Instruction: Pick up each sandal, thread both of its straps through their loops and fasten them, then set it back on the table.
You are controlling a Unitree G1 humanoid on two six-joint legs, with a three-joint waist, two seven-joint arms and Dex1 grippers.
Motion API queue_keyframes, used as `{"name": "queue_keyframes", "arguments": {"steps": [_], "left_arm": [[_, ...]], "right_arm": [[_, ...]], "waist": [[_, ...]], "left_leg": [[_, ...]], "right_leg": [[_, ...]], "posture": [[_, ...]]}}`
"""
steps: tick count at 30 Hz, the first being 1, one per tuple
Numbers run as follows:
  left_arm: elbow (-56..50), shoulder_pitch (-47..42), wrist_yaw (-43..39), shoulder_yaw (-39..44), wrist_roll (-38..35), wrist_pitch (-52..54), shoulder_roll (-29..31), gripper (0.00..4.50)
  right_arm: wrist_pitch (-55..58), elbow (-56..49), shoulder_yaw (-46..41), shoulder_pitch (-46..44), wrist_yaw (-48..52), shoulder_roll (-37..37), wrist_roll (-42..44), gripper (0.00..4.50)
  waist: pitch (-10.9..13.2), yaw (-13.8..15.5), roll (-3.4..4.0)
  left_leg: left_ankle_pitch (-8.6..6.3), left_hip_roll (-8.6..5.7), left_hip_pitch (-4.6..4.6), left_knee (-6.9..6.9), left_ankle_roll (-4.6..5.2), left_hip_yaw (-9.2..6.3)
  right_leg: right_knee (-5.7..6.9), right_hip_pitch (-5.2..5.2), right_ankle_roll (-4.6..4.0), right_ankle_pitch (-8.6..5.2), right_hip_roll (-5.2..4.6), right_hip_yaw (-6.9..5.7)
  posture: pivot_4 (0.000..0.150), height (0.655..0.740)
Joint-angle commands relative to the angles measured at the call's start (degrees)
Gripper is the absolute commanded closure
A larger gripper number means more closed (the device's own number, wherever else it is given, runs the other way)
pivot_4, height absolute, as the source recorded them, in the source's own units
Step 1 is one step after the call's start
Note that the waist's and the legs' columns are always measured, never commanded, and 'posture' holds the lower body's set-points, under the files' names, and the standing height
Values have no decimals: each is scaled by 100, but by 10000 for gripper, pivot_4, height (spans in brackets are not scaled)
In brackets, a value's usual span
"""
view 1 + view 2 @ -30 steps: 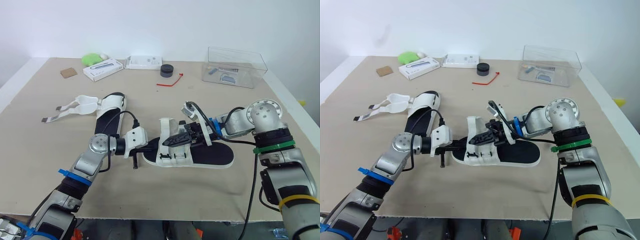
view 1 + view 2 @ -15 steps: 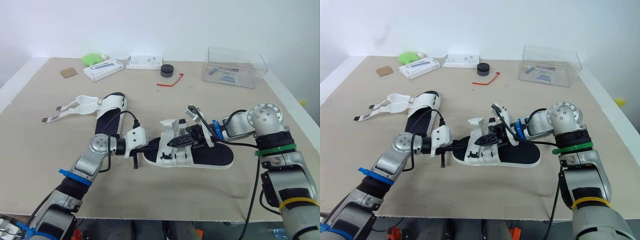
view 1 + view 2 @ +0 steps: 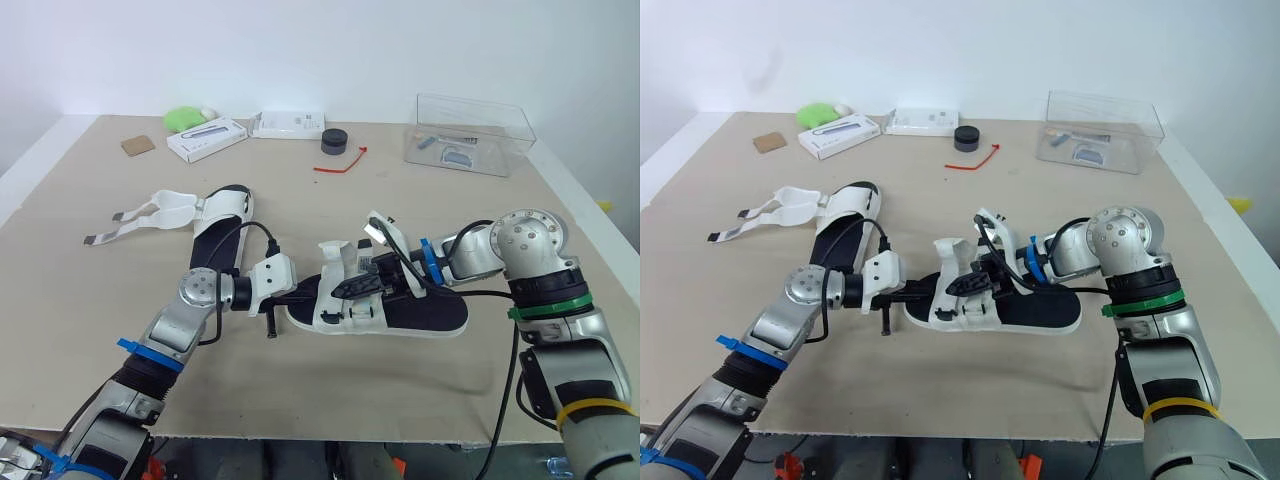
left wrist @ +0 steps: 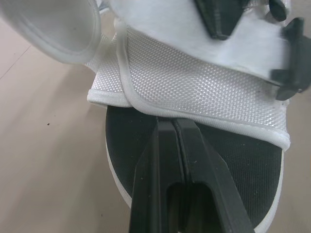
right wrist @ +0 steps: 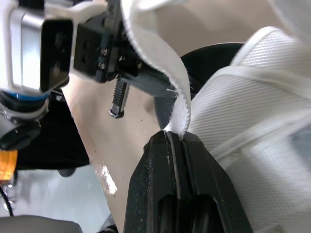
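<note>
- Pale beige tabletop point(image 3: 300, 400) under a plain white wall point(image 3: 350, 50) is where we work; both sandals lie on it.
- At the left, the white-strapped sandal with a black footbed point(image 3: 222, 228) lies flat, well apart from both grippers. Its two long white straps point(image 3: 150, 213) are splayed out loose, so we judge it not yet started.
- The left gripper point(image 3: 300, 294) has its black fingers pressed together. Their tips rest on the toe end of the second white-and-black sandal point(image 3: 430, 312), lying at the table's middle.
- The right gripper point(image 3: 347, 288) reaches in over that sandal and is pinched tight on the edge of a white mesh strap point(image 5: 160, 58), which stands up unfastened.
- We judge the task early: the first strap is in hand, and whether it has passed its loop we cannot tell. Everything else is left.
- Along the far edge sit a brown card scrap point(image 3: 137, 145), a green lump point(image 3: 182, 118), two white boxes point(image 3: 207, 138), a black puck point(image 3: 334, 142), a red tie point(image 3: 340, 164) and a clear plastic box point(image 3: 470, 133).
</note>
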Motion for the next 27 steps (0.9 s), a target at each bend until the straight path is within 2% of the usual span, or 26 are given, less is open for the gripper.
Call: {"name": "queue_keyframes", "arguments": {"steps": [1,17,21,24,27], "left_arm": [[223,55,22,-118,211,77,39,45000],[353,-26,17,-140,212,14,15,45000],[364,-40,13,-148,214,1,12,45000],[354,-31,18,-153,213,-9,15,45000],[351,-23,27,-156,212,-14,17,45000]], "right_arm": [[53,-527,47,76,132,18,-96,44709],[53,-1174,-49,452,125,93,-230,44709],[28,-1086,-228,269,199,172,-459,32564],[-73,-920,-375,34,238,251,-701,19038],[-141,-779,-444,-185,325,309,-910,19038]], "waist": [[0,0,0],[-5,-6,3],[-5,-6,3],[-5,-8,3],[-5,-8,3]], "left_leg": [[0,0,0,0,0,0],[0,1,6,0,0,-4],[0,1,6,0,0,-4],[1,1,6,0,0,-3],[1,1,6,2,0,-1]], "right_leg": [[0,0,0,0,0,0],[0,4,-1,-1,4,-3],[0,4,-1,-1,4,-3],[0,4,0,0,4,-2],[0,3,2,2,5,-1]], "posture": [[1500,7400],[1500,7400],[1500,7400],[1500,7400],[1500,7400]]}}
